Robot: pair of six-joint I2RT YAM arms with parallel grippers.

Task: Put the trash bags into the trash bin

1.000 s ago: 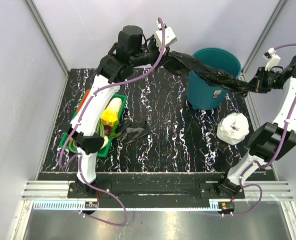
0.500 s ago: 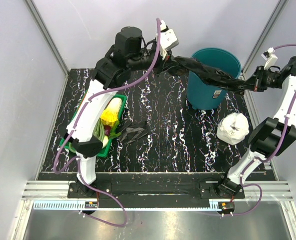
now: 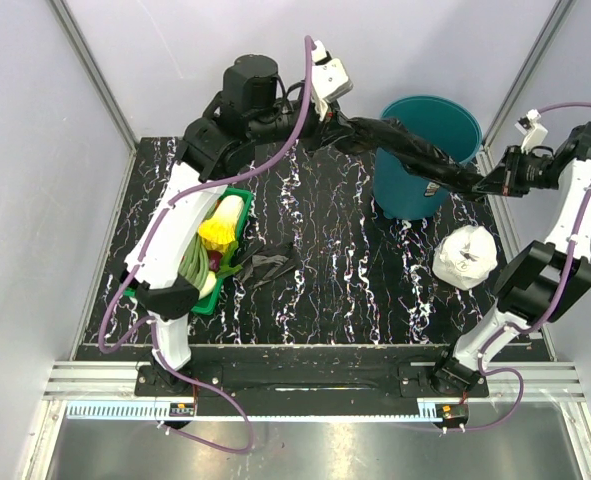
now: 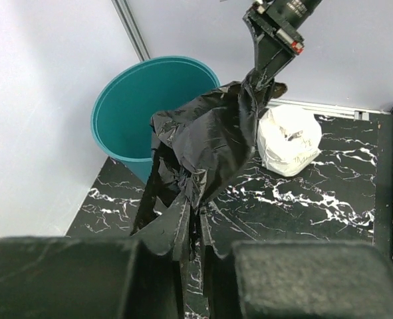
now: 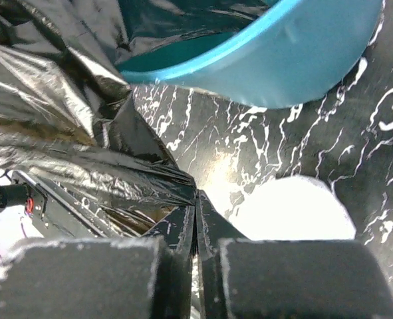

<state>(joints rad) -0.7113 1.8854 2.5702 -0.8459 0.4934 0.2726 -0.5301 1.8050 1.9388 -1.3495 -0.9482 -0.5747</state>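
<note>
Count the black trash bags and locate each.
2. One stretched bag is held between the left end effector and right end effector by the bin; one folded bag lies beside the green tray. More may hide in the bin.

On the table [image 3: 325, 300], the trash bin [image 3: 407, 195] is placed at 2 o'clock, with a white bundle [image 3: 467, 257] before it at 3 o'clock. A tray [image 3: 243, 200] is set at 9 o'clock, and the folded trash bag [image 3: 270, 265] is laid just beside it, toward the centre. The larger trash bag [image 3: 415, 152] is stretched above the table across the bin's near side, pinched by the left gripper [image 3: 343, 128] near 12 o'clock and by the right gripper [image 3: 487, 186] just right of the bin.
</note>
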